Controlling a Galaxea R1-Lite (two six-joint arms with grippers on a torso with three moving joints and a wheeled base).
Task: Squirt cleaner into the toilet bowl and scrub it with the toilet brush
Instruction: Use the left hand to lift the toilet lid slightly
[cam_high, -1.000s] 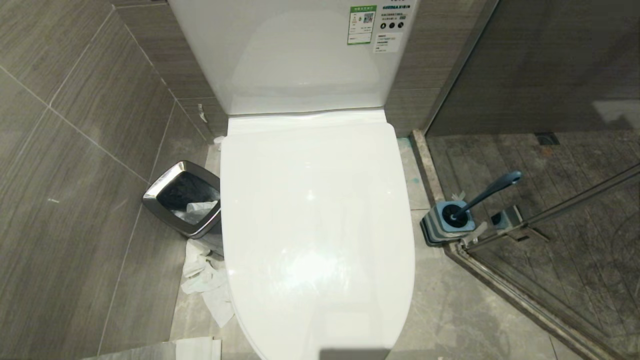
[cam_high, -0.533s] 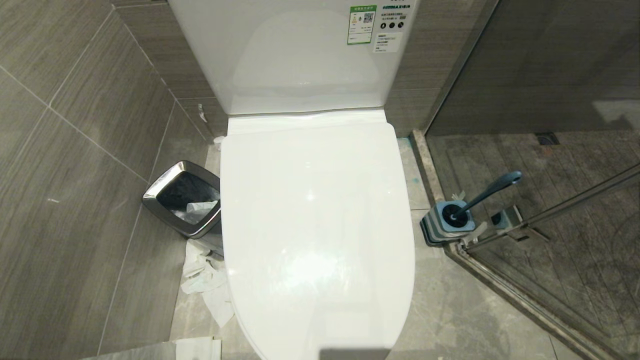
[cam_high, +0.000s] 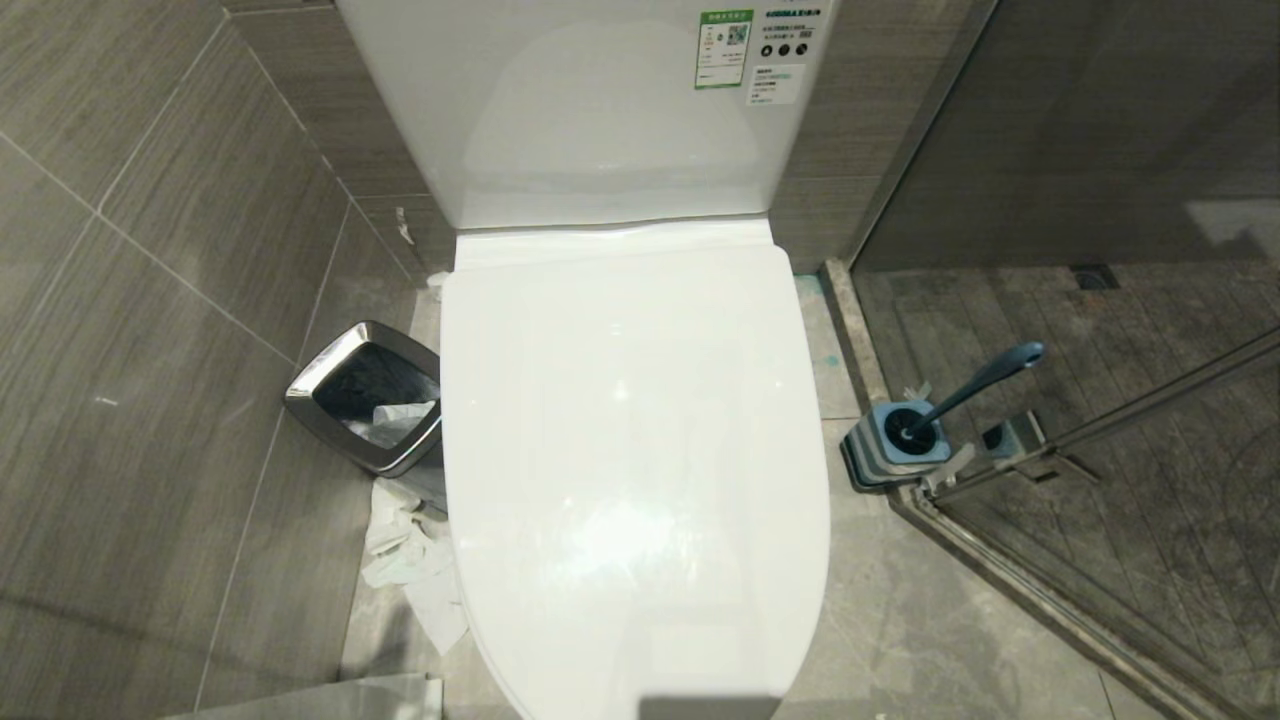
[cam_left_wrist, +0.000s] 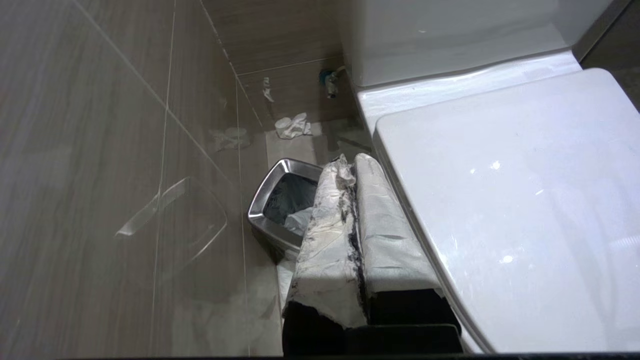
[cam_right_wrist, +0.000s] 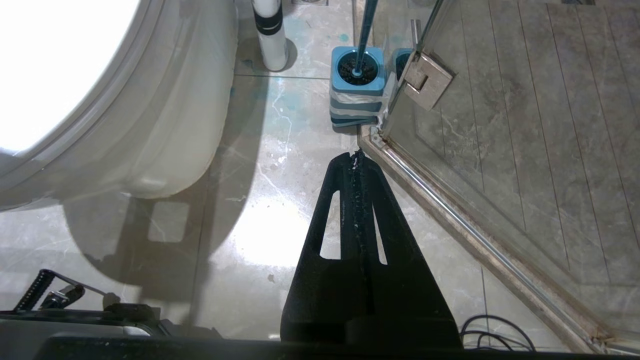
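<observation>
Chrome-rimmed waste bin on the left holds crumpled paper. The left gripper, paper-wrapped fingers pressed together and empty, hangs beside the toilet, lid down. Right of it the toilet brush leans in its striped holder; the right gripper, closed and empty, hovers just short of it.

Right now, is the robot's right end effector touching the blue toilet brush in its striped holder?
Apart. The right wrist view shows the shut right end effector hanging over bare floor, short of the striped holder where the slim dusty-blue toilet brush stands.
</observation>
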